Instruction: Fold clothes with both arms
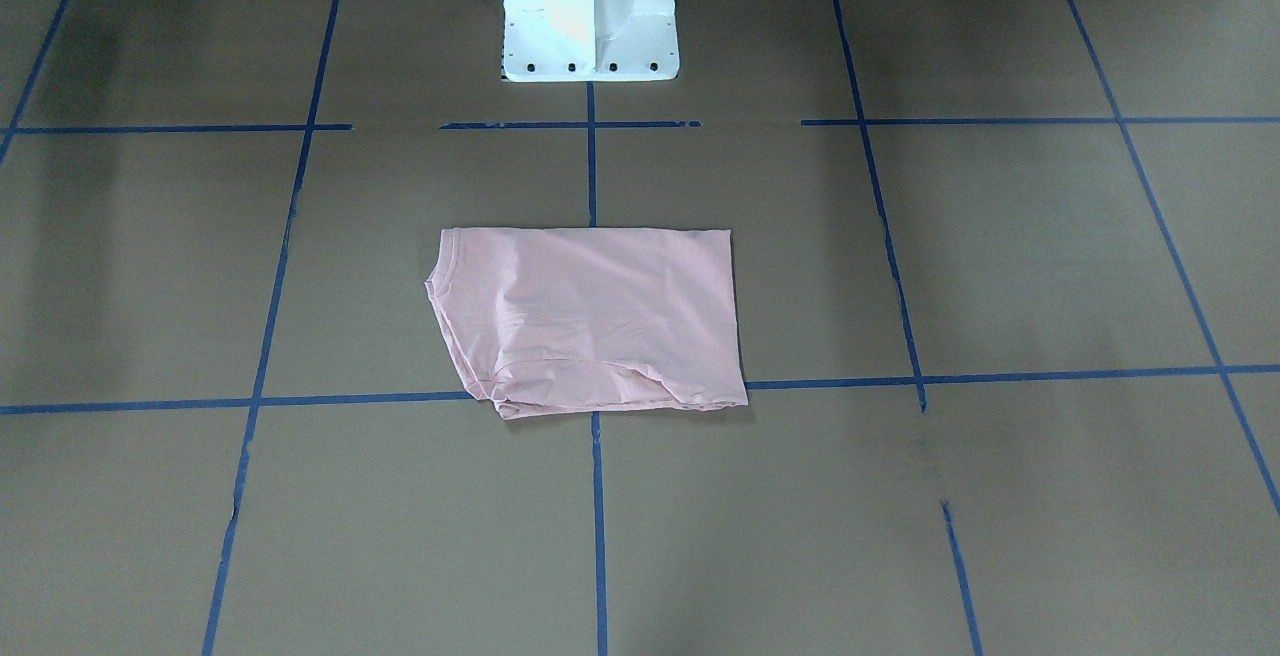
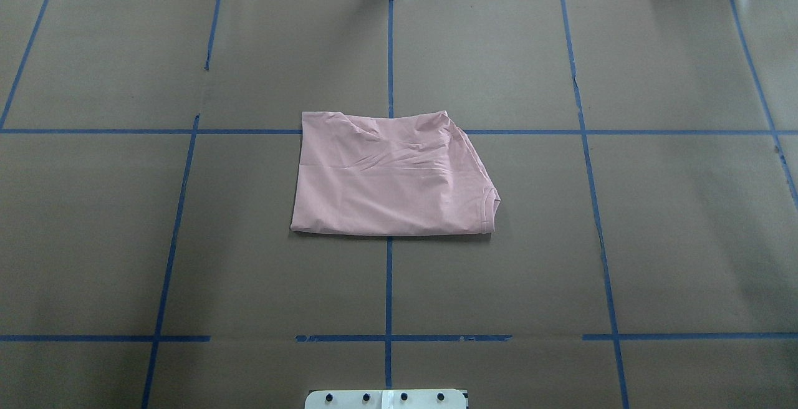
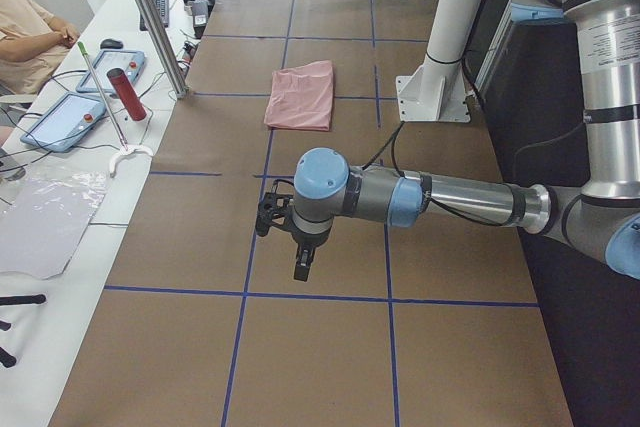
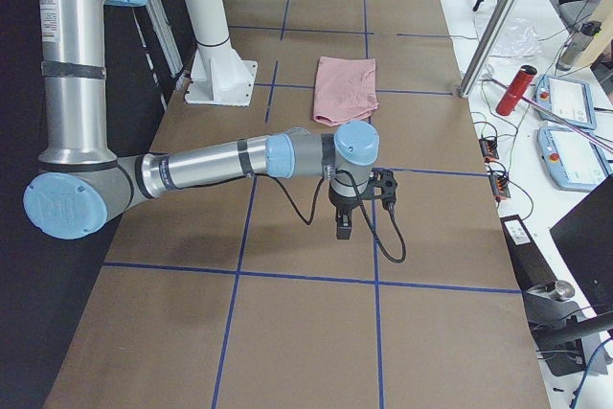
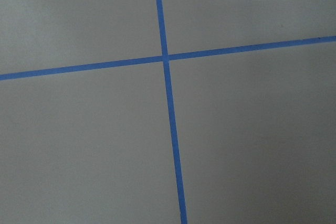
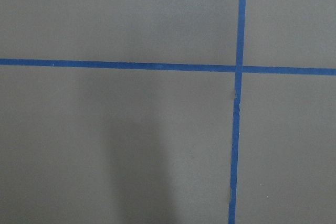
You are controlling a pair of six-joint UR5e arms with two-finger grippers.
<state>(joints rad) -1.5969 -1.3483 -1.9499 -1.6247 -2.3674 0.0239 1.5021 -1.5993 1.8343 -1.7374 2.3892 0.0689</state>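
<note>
T-shirt [image 2: 389,178], pale pink, is laid folded into a rough rectangle at the middle of the brown-papered counter [image 2: 124,240], astride the centre line of blue tape [image 2: 388,284], with its far edge lying over a cross line. From left to right in the overhead view, a straight folded edge is seen at its left, light creases across its middle, and the ribbed collar [image 2: 490,206] at its near right corner. On the robot's side of it, well apart, the white pedestal [image 1: 590,26] is set on the same centre line. Toward the counter's left end, the left arm [image 3: 450,202] is stretched level, and the left gripper [image 3: 301,269] is pointed down over the paper beside a tape line, far from the shirt. Whether its fingers are wide or narrow cannot be told, since only paper and a tape crossing are shown by its wrist camera. Toward the right end, the right arm [image 4: 201,168] is held in like manner, the right gripper [image 4: 344,231] pointed down near a tape line. The spread of its fingers likewise cannot be told.
</note>
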